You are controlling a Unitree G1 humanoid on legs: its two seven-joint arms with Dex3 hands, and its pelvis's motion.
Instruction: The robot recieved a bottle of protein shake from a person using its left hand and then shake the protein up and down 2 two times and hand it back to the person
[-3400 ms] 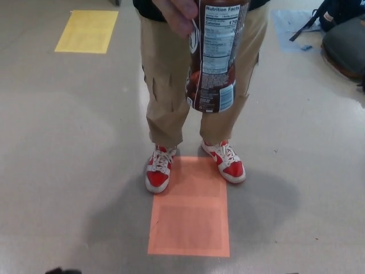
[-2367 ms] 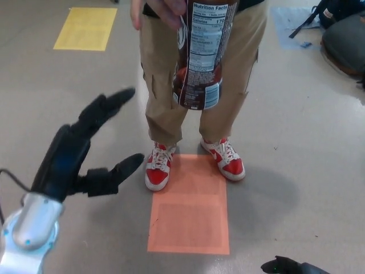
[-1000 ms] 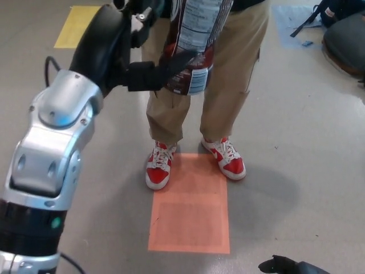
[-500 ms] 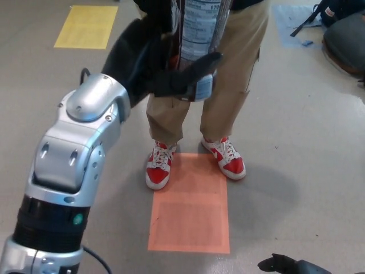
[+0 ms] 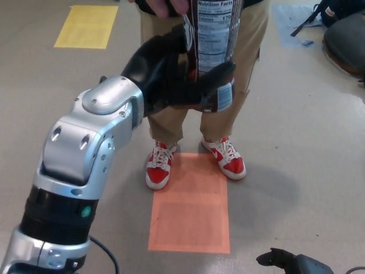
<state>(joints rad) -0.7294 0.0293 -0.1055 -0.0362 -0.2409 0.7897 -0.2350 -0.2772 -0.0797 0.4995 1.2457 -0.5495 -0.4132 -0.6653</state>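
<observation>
The protein shake bottle (image 5: 212, 45) is held upright at the top of the head view, in front of the person's beige trousers (image 5: 239, 63). Its top is gripped by the person's hand (image 5: 165, 5) at the upper edge of the picture. On the white label panel the words "Nutrition Facts" can be read, with "Calories" and the number 170 below; the smaller print is not legible. A small blue patch is seen on the lower part of the brown bottle.

The left hand (image 5: 171, 74) is wrapped around the lower half of the bottle: one black finger (image 5: 214, 77) is laid across the front of it. The silver forearm (image 5: 85, 148) rises from the lower left.

Of the right hand (image 5: 279, 260) only a black tip is seen at the bottom edge; whether it is spread or closed cannot be told.

Red and white sneakers (image 5: 158, 168) are placed at the top of an orange floor rectangle (image 5: 191, 217). A yellow rectangle (image 5: 86, 26) lies at the upper left.
</observation>
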